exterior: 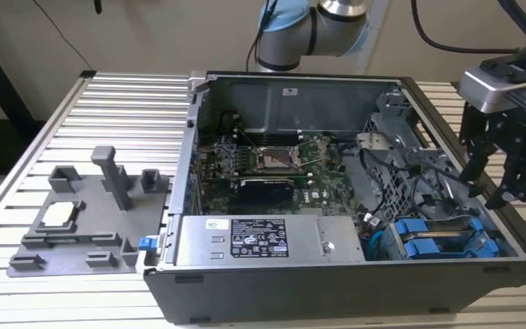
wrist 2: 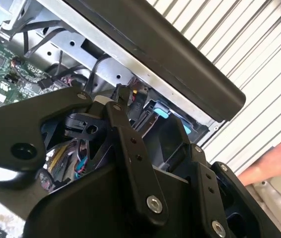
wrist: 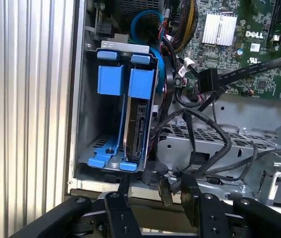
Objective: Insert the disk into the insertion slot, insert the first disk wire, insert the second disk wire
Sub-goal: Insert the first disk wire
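1 disk (wrist: 139, 121), slotted, near hand (wrist: 156, 183)

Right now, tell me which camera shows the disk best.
The first wrist view: it looks into the drive cage, with the disk edge-on in its blue frame. In the exterior view the blue carriers sit small and distant; the second wrist view catches mere blue slivers.

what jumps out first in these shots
The open computer case lying on the slatted table, motherboard exposed. Next, the bright blue drive carriers in the drive cage at its corner on the exterior view's right, with the black gripper hovering open near them.
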You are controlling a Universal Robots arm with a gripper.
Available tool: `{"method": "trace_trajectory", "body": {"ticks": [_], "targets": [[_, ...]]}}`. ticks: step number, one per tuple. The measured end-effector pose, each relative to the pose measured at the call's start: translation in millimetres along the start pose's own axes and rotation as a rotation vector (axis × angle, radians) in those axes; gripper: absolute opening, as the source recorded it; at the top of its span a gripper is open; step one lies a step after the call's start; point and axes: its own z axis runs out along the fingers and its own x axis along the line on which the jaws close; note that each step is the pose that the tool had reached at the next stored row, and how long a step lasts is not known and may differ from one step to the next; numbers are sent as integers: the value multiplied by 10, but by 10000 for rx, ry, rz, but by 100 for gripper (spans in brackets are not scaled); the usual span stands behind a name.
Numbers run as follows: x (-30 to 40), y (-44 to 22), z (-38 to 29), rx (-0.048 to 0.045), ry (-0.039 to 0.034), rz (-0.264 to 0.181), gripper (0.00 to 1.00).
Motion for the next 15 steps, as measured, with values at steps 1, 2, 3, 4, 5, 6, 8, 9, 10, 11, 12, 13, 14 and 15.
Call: {"method": "trace_trajectory", "body": {"ticks": [1,2,3,4,5,6,8,9,10,11,12,13,14,15], "targets": [[-1,0,0,-13,95,-35,53],[-4,-1,-1,-30,199,-62,53],[-10,-2,-1,-40,259,-78,53],[-20,-3,-2,-43,284,-86,53],[-30,-4,-3,-46,301,-90,53],[-40,-5,-3,-47,310,-92,53],[-56,-7,-4,-47,315,-93,53],[-62,-8,-4,-48,318,-93,53],[-67,-9,-5,-49,325,-95,53],[-70,-14,-4,-49,334,-101,53],[-68,-20,-4,-48,334,-110,53],[-68,-26,-3,-48,333,-129,51],[-68,-30,-3,-47,330,-150,44],[-68,-30,-2,-46,329,-153,44]]}}
